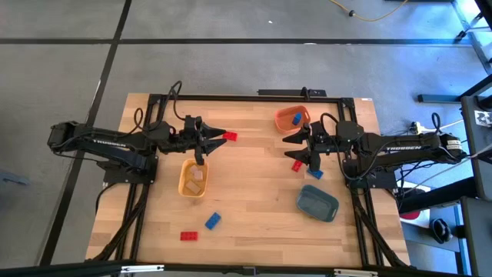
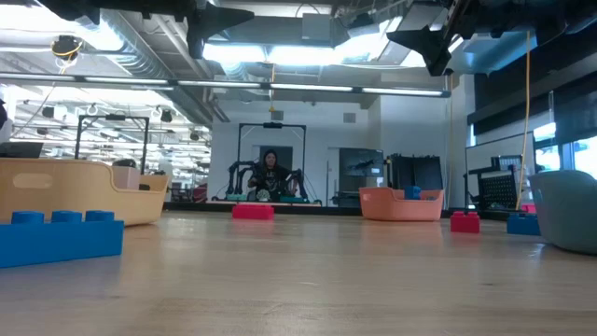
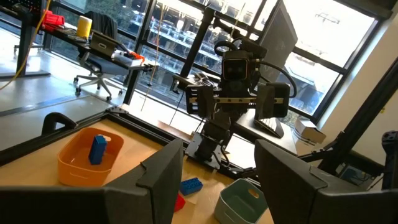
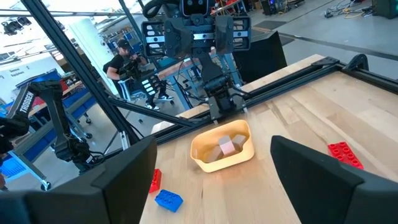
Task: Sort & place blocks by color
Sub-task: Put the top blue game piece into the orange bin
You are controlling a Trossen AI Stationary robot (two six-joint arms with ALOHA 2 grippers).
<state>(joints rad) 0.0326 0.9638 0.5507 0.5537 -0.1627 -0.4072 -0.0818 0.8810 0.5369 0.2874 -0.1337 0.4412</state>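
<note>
Both arms hover above the wooden table, empty. My left gripper is open over the left half, near a red block. My right gripper is open over the right half, above a red block and a blue block. The yellow tray holds beige blocks. A blue block stands in the orange tray. Near the front edge lie a blue block and a red block.
A slate-blue tray sits at the front right, its inside empty. Black rails run along the table's far edge and both sides. Bare wood lies between the trays in the middle. A person sits in the room beyond the table.
</note>
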